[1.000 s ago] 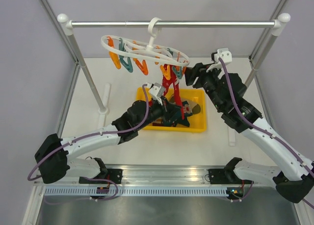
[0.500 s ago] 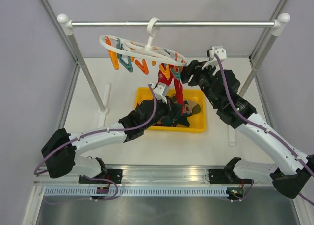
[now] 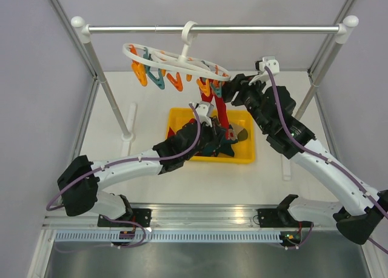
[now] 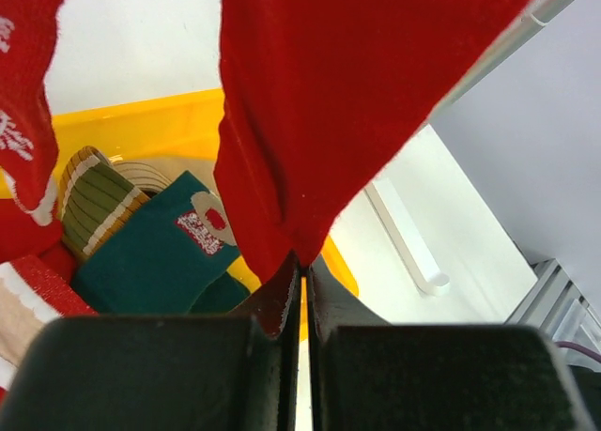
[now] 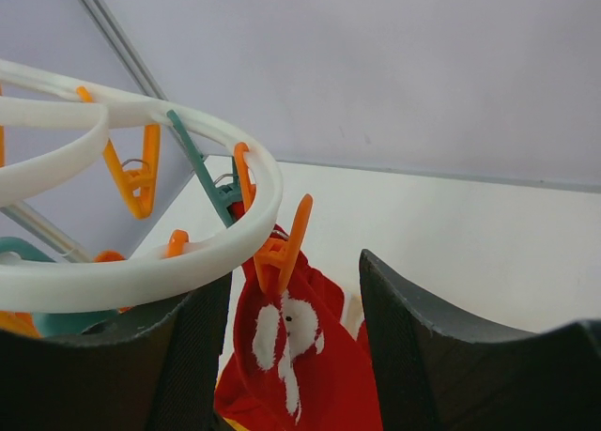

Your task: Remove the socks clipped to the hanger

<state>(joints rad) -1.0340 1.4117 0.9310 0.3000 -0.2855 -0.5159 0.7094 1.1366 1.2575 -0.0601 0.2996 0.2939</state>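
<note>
The white oval hanger (image 3: 176, 60) hangs by its hook from the rail, with orange and teal pegs under it. One red sock (image 3: 219, 111) with a white print hangs from an orange peg (image 5: 282, 248) at the ring's right end. My left gripper (image 3: 213, 131) is shut on the sock's lower tip, which is pinched between the fingers in the left wrist view (image 4: 302, 262). My right gripper (image 3: 227, 87) is open, its fingers either side of the orange peg and the sock's top (image 5: 300, 356), not touching them. The hanger ring (image 5: 141, 271) passes over the left finger.
A yellow bin (image 3: 245, 154) on the table below holds several socks: a dark teal one (image 4: 160, 253), an olive striped one (image 4: 94, 201) and red ones. The metal rail (image 3: 242, 29) with white end knobs spans the back on two slanted posts.
My left gripper has stayed at the hanging red sock's tip. My right gripper has stayed beside the peg. The hanger has swung slightly.
</note>
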